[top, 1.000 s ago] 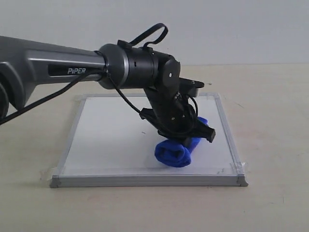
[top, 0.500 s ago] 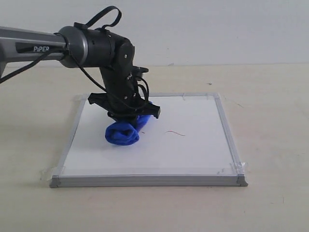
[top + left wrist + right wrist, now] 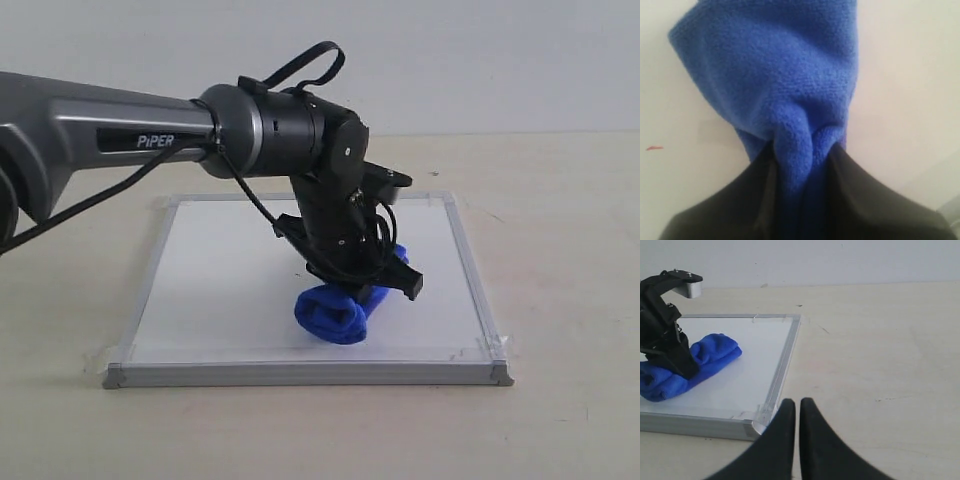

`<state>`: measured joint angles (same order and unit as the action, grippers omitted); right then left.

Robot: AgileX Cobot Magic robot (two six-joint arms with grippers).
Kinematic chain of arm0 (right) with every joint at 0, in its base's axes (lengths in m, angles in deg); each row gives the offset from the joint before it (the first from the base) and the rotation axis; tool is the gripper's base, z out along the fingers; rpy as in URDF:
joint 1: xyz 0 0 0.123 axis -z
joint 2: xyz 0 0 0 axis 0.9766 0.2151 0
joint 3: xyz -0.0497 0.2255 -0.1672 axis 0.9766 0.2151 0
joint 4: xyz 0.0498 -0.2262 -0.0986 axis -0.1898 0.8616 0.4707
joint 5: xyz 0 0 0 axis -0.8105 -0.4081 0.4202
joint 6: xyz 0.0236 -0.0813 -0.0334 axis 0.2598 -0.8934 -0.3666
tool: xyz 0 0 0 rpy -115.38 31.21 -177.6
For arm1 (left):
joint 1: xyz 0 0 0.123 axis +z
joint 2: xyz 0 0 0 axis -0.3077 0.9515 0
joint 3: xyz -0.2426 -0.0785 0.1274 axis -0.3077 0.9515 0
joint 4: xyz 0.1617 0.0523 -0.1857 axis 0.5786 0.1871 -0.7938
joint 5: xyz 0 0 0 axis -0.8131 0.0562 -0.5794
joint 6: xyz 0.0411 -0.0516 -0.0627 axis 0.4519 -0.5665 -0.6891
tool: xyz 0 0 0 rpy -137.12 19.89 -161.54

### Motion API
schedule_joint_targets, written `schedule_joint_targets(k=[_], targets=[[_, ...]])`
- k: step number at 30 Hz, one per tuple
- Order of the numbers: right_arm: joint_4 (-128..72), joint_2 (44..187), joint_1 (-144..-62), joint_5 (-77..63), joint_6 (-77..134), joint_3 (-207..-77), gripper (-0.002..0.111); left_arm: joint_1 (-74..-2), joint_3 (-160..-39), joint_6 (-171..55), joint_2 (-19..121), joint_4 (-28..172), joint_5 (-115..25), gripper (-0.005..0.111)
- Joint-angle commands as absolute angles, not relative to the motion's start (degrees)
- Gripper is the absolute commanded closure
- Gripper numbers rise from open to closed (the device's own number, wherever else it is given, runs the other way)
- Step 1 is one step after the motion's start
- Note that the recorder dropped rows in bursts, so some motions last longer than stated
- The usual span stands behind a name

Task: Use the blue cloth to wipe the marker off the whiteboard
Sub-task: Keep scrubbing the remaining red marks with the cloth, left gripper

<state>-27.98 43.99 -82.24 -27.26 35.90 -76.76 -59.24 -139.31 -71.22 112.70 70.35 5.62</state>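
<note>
Grip on the blue cloth [image 3: 332,314] by the left claw [image 3: 352,288]: closed tight, dark fingers [image 3: 725,210] pinching a bunched fold of the fuzzy microfibre between them, clearest in the left wrist view. Rolled bulk of the cloth directly under the claw and bulging out past the fingertips, pressed down onto the whiteboard [image 3: 220,280]. Lies in the board's near-right part in the exterior view, close to the near frame edge but not touching it, and apart from the right frame edge as well. Reaches in from the left of that view, black wrist tilted over the cloth, a cable looped above it.

Marker [image 3: 654,148]: only a tiny red fleck on the white surface in the left wrist view, beside the cloth and apart from it. Too small or too hidden behind the arm to make out in the exterior view.

Whiteboard flat on the pale counter [image 3: 560,250], with silver-grey frame, grey corner caps and clear tape at the near corners.

Right claw [image 3: 797,407]: closed on nothing, only a thin slit between its dark fingertips. Held over the counter just off a taped corner of the board, well apart from the cloth.
</note>
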Motion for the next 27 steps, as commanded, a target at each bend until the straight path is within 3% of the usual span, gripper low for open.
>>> schedule_joint_targets(k=[1,7,10,18,27], targets=[[-27.84,43.7,-82.1,-27.09,35.76,-76.78,0.108,-56.44,-139.79,-75.07,113.56,74.37,6.1,0.102],[-27.84,43.7,-82.1,-27.09,35.76,-76.78,0.108,-48.74,-139.79,-79.42,113.8,77.06,10.99,0.102],[-27.84,43.7,-82.1,-26.97,35.76,-76.78,0.108,-48.16,-139.79,-82.59,113.8,79.44,11.0,0.102],[-27.84,43.7,-82.1,-26.97,35.76,-76.78,0.108,-55.41,-141.16,-74.22,116.81,69.35,3.63,0.102],[-27.84,43.7,-82.1,-26.97,35.76,-76.78,0.108,-60.61,-149.65,-69.8,120.85,67.5,11.24,0.102]])
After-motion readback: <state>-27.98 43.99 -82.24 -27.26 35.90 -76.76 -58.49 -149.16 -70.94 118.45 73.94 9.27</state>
